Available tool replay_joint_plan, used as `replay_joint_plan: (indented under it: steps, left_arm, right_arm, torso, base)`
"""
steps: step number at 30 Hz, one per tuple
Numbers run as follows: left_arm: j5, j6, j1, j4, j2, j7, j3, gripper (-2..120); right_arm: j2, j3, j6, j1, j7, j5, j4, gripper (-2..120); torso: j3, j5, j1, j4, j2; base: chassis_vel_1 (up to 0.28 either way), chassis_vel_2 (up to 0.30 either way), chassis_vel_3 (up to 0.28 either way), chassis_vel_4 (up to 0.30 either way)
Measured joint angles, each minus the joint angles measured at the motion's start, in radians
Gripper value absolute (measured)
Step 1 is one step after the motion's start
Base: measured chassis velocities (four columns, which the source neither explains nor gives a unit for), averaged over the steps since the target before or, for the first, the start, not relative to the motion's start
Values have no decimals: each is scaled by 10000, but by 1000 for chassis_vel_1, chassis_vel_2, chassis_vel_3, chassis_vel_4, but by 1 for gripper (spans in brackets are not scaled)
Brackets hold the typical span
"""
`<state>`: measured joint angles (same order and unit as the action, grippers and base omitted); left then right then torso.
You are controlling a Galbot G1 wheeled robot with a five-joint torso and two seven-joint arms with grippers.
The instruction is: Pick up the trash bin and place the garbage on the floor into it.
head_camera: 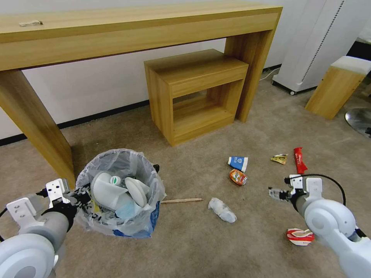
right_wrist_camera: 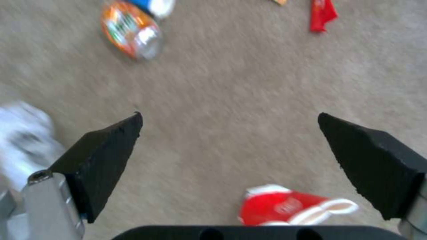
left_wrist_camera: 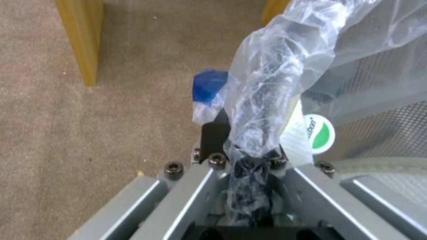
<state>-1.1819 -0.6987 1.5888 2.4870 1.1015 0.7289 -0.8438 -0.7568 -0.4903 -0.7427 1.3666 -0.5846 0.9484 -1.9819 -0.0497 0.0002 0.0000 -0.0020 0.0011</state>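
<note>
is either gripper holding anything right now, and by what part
The left gripper holds the trash bin by its bag-covered rim; the right gripper is open, holding nothing.

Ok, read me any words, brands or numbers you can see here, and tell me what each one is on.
Green and white round lid inside the trash bin: letters ending "...bon", rest cut off.
Orange can: print too blurred.
Blue cup: emblem too small.
Red cup: white logo unreadable.
Red wrapper: unreadable.

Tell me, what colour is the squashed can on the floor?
The can is orange with a silver end, clearest in the right wrist view.
</note>
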Motion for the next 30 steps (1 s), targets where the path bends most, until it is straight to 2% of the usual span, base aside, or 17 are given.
replay_joint_plan:
  steps: [9, 18, 19, 20, 22, 23, 25, 26, 28, 30]
  left_arm:
    - [-35, 29, -83, -292, 20, -155, 2, 1]
    - [29, 62, -115, -347, 77, -230, 150, 1]
    - [44, 67, -124, -341, 87, -234, 197, 1]
    - [47, 71, -126, -319, 87, -256, 216, 1]
    - [55, 93, -119, -309, 85, -292, 222, 1]
    - [55, 93, -119, -309, 85, -292, 222, 1]
    - [87, 106, -89, -309, 85, -344, 238, 1]
    - [87, 106, -89, -309, 85, -344, 238, 1]
    - [110, 125, -55, -301, 90, -400, 243, 1]
    - [113, 139, -33, -286, 88, -431, 243, 1]
  right_arm:
    - [956, -409, 40, 1330, 679, -1104, 342, 100]
    - [1204, -947, 96, 2372, 852, -1638, 224, 100]
    - [1005, -971, 111, 2481, 306, -1026, 72, 100]
    - [650, -858, 111, 2383, -1331, 395, -243, 100]
    - [308, -753, 102, 2219, -2934, 2210, -628, 100]
    - [308, -753, 102, 2219, -2934, 2210, -628, 100]
    - [-81, -739, 99, 1962, -4629, 4234, -1109, 100]
    - [-81, -739, 99, 1962, -4629, 4234, -1109, 100]
    - [-653, -748, 190, 1669, -5997, 5698, -1483, 100]
    - [-1103, -800, 436, 1477, -6585, 6236, -1591, 100]
  torso:
    - [0, -3, 0, 1, 0]
    - [0, -2, 0, 3, 1]
    - [0, -5, 0, 0, 1]
    - [1, 0, 0, 0, 1]
    - [0, 1, 0, -2, 0]
    - [0, 1, 0, -2, 0]
    - [0, -4, 0, 2, 0]
    - [0, -4, 0, 2, 0]
    - [0, -1, 0, 2, 0]
    - [0, -6, 0, 1, 1]
  base:
    - [0, 0, 0, 0]
    - [0, 0, 0, 0]
    - [0, 0, 0, 0]
    - [0, 0, 0, 0]
    - [0, 0, 0, 0]
    - [0, 0, 0, 0]
    - [0, 0, 0, 0]
    - [0, 0, 0, 0]
    - [0, 0, 0, 0]
    - [0, 0, 0, 0]
